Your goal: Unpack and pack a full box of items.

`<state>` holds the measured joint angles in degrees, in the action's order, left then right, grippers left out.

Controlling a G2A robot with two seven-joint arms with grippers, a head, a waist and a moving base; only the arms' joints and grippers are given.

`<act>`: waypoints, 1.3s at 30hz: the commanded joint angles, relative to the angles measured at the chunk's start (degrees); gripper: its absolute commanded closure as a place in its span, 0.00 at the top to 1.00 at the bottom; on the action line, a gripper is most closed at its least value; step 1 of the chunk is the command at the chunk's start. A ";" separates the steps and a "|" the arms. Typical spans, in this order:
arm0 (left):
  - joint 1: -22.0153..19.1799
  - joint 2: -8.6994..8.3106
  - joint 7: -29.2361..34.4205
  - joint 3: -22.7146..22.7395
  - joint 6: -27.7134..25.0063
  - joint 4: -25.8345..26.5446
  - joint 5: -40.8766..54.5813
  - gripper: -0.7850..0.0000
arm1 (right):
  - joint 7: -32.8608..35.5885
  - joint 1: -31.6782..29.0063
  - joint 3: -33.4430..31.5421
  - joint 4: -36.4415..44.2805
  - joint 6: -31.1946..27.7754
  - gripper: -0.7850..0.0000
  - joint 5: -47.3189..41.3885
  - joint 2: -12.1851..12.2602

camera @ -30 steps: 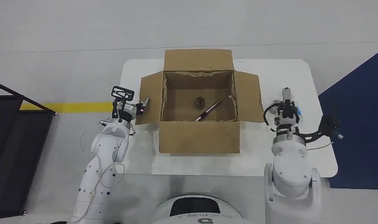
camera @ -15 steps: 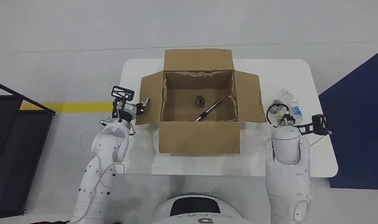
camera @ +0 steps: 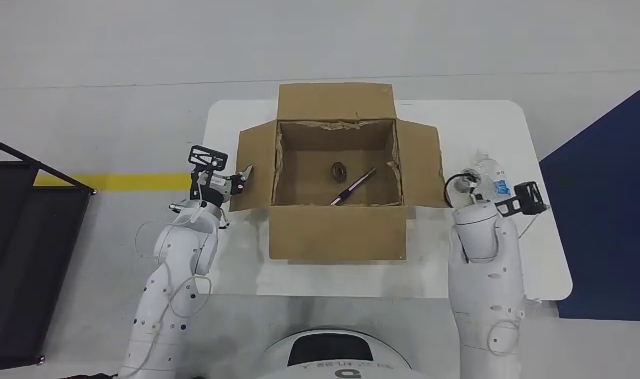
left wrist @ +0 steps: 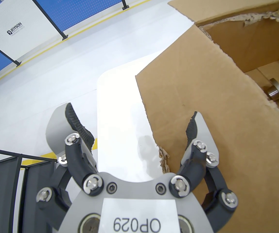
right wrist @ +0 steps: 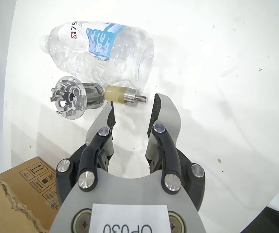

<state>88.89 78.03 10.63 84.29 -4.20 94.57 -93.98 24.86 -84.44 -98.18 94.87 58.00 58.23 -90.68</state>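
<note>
From above, an open cardboard box [camera: 337, 234] sits on the white table [camera: 480, 129], with a pen [camera: 353, 187] and a small round metal piece [camera: 339, 170] inside. In the left wrist view, the left gripper [left wrist: 131, 112] is spread wide and empty at the box's left flap. In the right wrist view, the right gripper [right wrist: 133, 109] is parted and empty, just beside a metal fitting [right wrist: 81, 96] that lies against a plastic bottle [right wrist: 100, 52].

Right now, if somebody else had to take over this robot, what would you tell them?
Left gripper: open, empty, by the left flap of the box.
Right gripper: open, empty, by the stud on the table.
Out, right of the box: bottle, hub, stud.
In the box: pen and a round part.
To do: leave those two in, then pack the other three.
</note>
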 commanded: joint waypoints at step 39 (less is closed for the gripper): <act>0.00 0.00 0.00 0.00 0.00 0.00 0.00 1.00 | 12.09 10.51 -2.29 -13.55 0.00 0.35 16.30 -0.32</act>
<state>88.89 78.03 10.63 84.29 -4.20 94.57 -93.98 36.79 -74.13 -100.58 81.66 58.00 74.36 -90.99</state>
